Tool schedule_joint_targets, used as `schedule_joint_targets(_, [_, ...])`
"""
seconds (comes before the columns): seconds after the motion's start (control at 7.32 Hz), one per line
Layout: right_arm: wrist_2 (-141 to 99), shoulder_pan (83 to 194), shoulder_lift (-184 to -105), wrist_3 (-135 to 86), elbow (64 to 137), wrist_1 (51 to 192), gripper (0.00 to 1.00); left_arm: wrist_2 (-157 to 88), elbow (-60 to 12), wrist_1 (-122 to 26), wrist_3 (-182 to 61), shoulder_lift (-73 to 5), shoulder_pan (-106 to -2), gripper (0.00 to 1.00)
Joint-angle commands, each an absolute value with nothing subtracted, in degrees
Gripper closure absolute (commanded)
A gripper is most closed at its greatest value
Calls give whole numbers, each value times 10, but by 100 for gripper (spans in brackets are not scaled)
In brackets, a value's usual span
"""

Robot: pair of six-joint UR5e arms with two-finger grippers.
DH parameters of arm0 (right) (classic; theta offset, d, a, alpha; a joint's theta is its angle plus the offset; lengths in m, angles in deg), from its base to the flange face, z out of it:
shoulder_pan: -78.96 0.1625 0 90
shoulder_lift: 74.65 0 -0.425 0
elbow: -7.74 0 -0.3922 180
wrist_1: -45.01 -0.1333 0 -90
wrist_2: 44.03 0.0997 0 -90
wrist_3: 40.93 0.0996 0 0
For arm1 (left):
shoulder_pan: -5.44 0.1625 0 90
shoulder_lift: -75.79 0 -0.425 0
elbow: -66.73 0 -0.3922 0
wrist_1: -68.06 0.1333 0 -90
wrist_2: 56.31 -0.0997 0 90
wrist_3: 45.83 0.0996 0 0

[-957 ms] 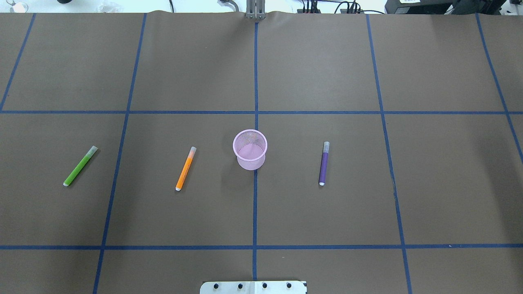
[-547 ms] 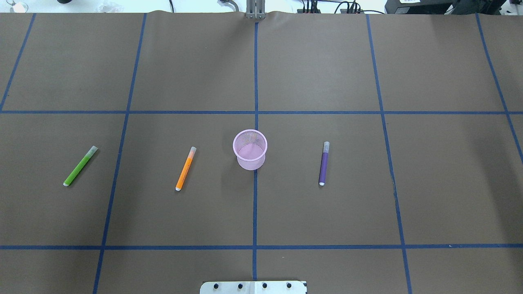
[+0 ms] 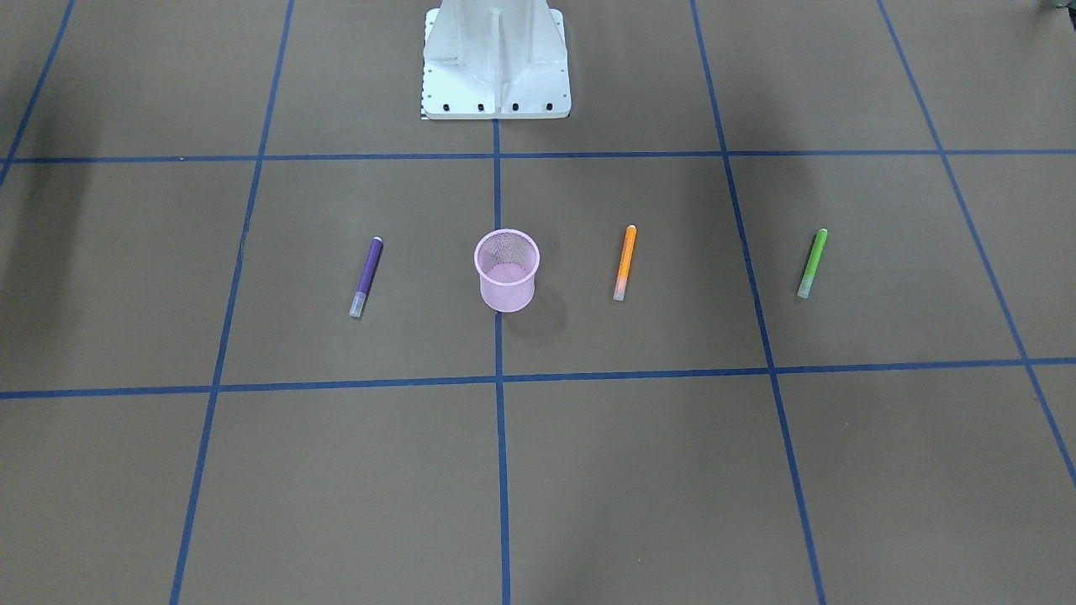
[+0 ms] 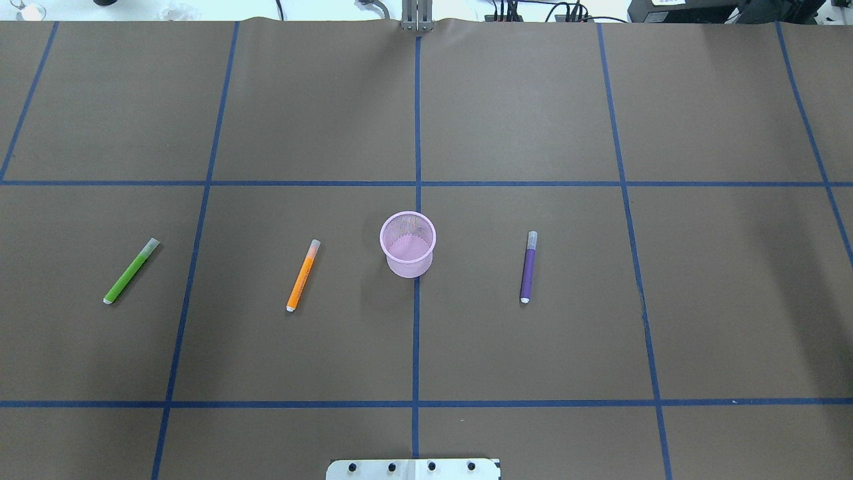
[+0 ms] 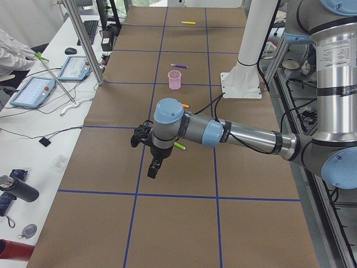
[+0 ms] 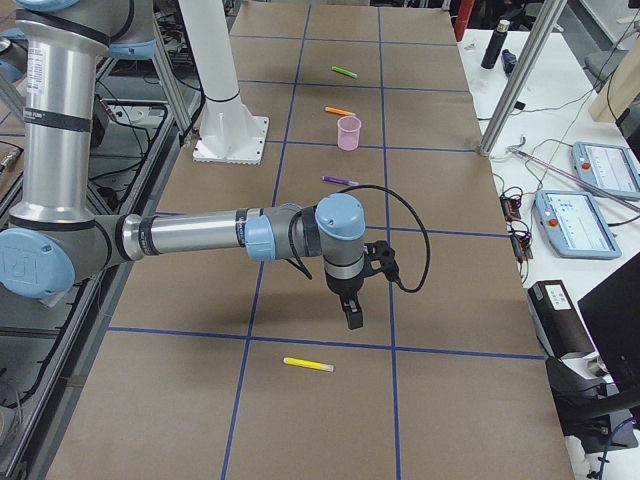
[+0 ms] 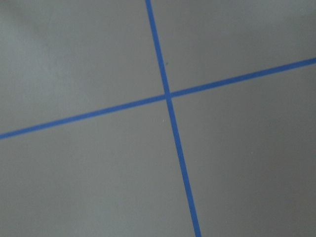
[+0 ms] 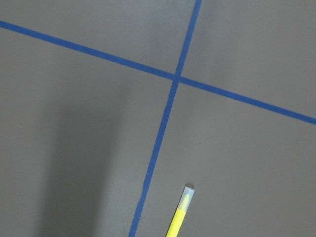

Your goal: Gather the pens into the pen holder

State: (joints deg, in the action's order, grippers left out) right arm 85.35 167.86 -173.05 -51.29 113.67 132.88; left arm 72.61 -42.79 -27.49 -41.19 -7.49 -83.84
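Observation:
The pink mesh pen holder (image 4: 408, 267) stands upright at the table's middle and looks empty. The orange pen (image 4: 303, 275) and the green pen (image 4: 130, 271) lie to its left, the purple pen (image 4: 528, 267) to its right. A yellow pen (image 6: 308, 365) lies far out on the right end; its capped tip shows in the right wrist view (image 8: 180, 212). My left gripper (image 5: 153, 167) hangs over the left end, my right gripper (image 6: 352, 312) near the yellow pen. Both show only in the side views, so I cannot tell whether they are open or shut.
The white robot base plate (image 4: 413, 469) sits at the near table edge. Blue tape lines grid the brown table cover. Benches with tablets (image 6: 575, 220) and metal frame posts (image 5: 83, 42) stand along the far side.

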Motion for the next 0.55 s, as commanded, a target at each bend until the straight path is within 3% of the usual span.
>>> schedule_joint_targets(0.0, [860,1679,-1751,-509,1131,1299,0,730,-426,-295,-411,-95,-838,0])
schedule_joint_targets(0.14, [857,1679,-1776,-496,1118,1245,0,730,-426,-295,-411,-96,-838,0])
schedule_joint_targets(0.41, [859,1678,-1784,-342,1013,1054,1,730,-426,-296,-411,-98,-838,0])
